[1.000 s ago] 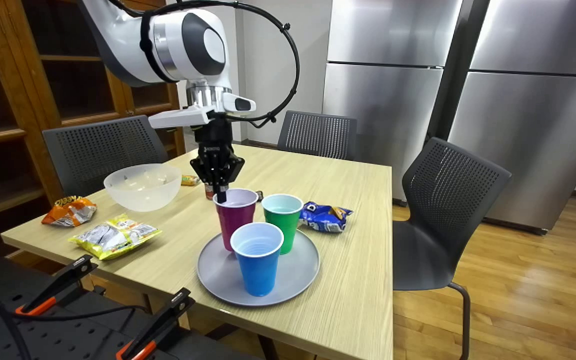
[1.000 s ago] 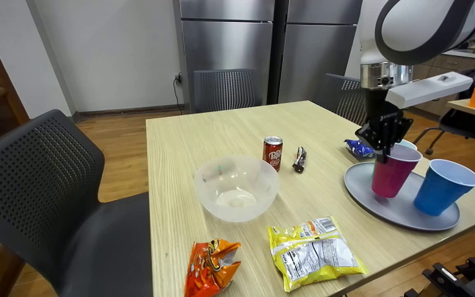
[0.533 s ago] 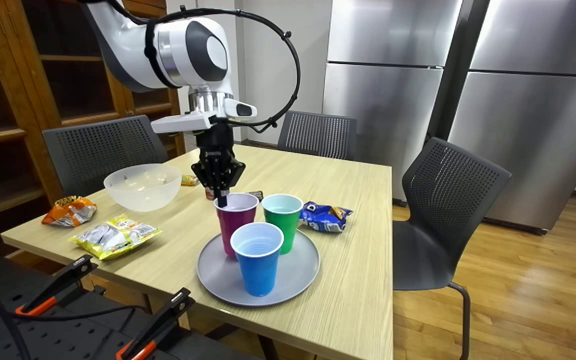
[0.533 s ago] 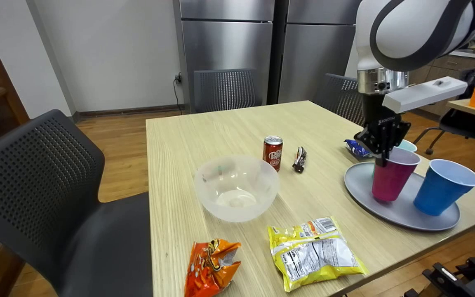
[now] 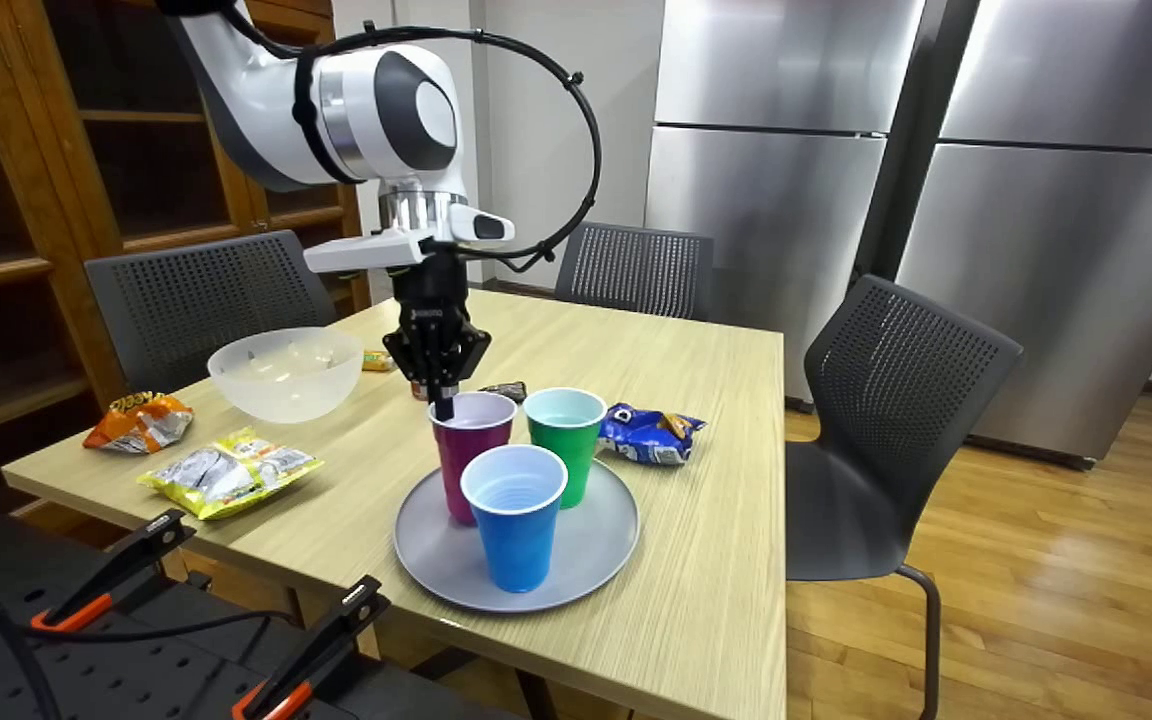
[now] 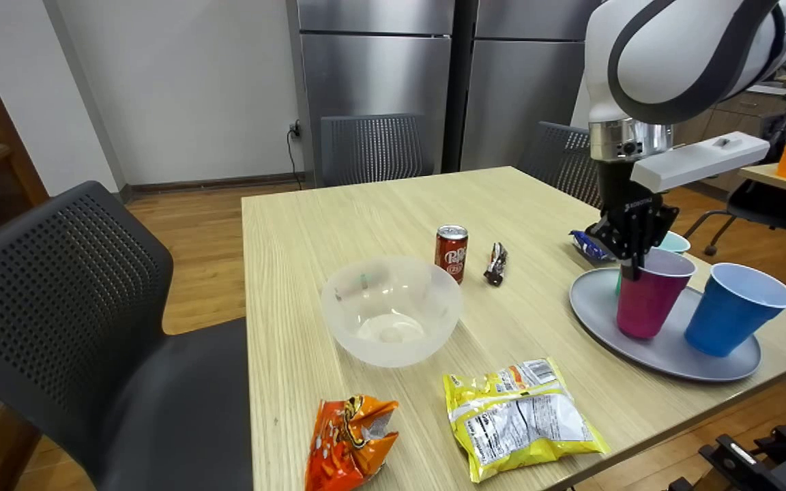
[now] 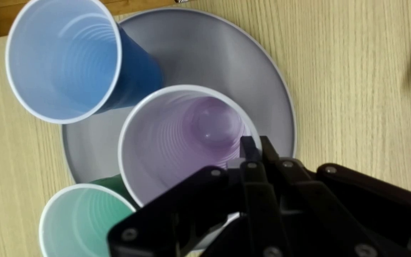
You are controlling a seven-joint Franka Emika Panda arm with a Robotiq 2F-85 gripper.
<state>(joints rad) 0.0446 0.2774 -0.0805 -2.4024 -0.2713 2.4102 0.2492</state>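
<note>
Gripper [image 7: 257, 142] and wrist [image 5: 431, 278] hang straight down above the bench [image 5: 666, 620], with the arm [image 5: 366, 95] coming in from high over it. In an exterior view the arm slants down from the top, swings over into a nearly level white-and-gray section, then turns sharply downward at a silver collar [image 5: 421, 210], so that its last stretch is close to vertical. A black cable [image 5: 575, 79] bows out in a wide loop and returns to the wrist, and a white bar-shaped housing [image 6: 700, 161] juts sideways above the gripper.

The gripper is closed on the rim of a magenta plastic cup [image 5: 456, 455]: in the wrist view one fingertip [image 7: 247, 145] lies inside the wall and its partner outside, with the thin plastic pinched between them. The cup's mouth faces up and its body is roughly upright over a gray plate [image 5: 601, 530], close to the bench edge beside the black-and-orange clamps [image 5: 326, 635]; I cannot tell whether its base touches the plate.

On that plate a blue plastic cup [image 5: 518, 540] stands nearer the clamp-side edge, and a green plastic cup [image 5: 578, 450] stands just beside the magenta one. A blue snack bag [image 5: 648, 433] lies just past the green cup, away from the clamps. Well apart, a yellow snack bag [image 5: 231, 472] rests by the clamp-side edge and an orange snack bag [image 5: 141, 425] near the corner where that edge ends, with a frosted bowl [image 5: 286, 385] farther from the clamps.
</note>
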